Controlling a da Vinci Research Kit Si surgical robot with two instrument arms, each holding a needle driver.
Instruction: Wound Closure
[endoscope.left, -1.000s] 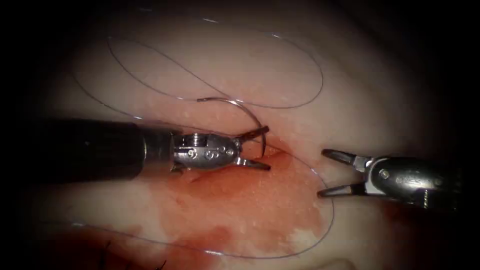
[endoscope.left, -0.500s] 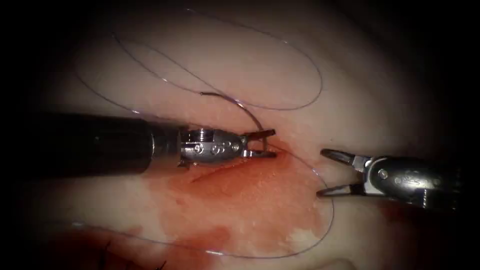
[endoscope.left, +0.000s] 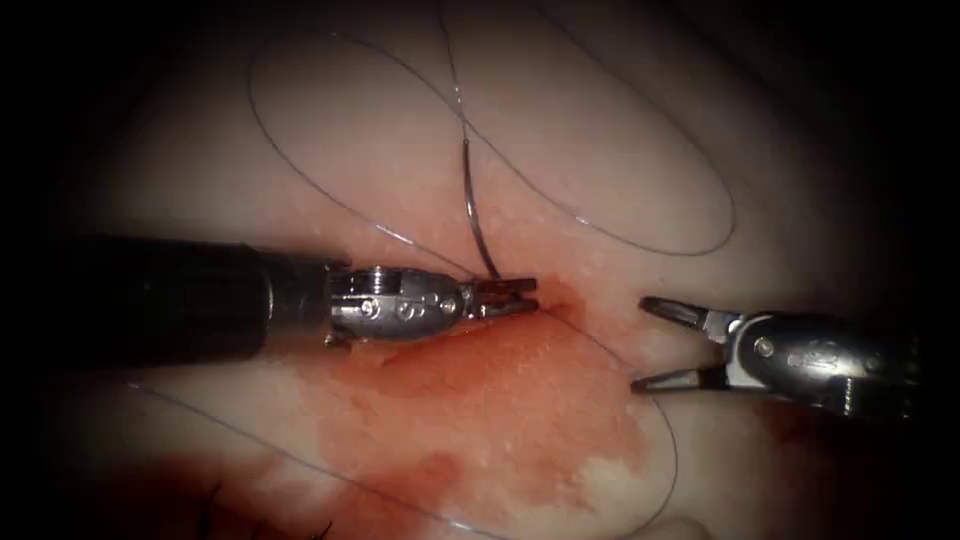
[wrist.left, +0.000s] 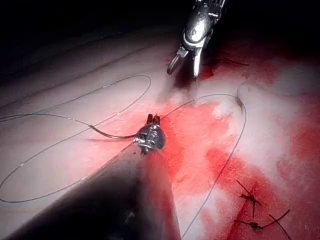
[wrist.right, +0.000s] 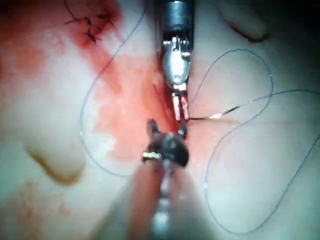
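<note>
My left tool (endoscope.left: 508, 293) comes in from the left, its jaws shut on the curved needle (endoscope.left: 470, 205) close to one end, at the upper end of the cut (endoscope.left: 425, 343). From the jaws the needle arcs up and away, free of the tissue (endoscope.left: 330, 150). The left wrist view shows the same grip (wrist.left: 153, 120), with the needle (wrist.left: 112, 135) sticking out sideways. Thin thread (endoscope.left: 640, 245) trails from the needle's far end in wide loops. On the right of the cut my right tool (endoscope.left: 640, 343) hovers open, holding nothing; it also shows in its own view (wrist.right: 166, 127).
Red fluid (endoscope.left: 480, 410) covers the tissue below the cut. More thread (endoscope.left: 670, 450) curves past the right tool's lower jaw. Earlier stitches with cut thread ends (endoscope.left: 215, 500) sit at the lower left, also seen as dark knots (wrist.left: 252, 212).
The left jaws closed on the needle. The needle swung from lying flat toward the left to standing up from the jaws, and the thread loops shifted up and right. The right tool held still.
</note>
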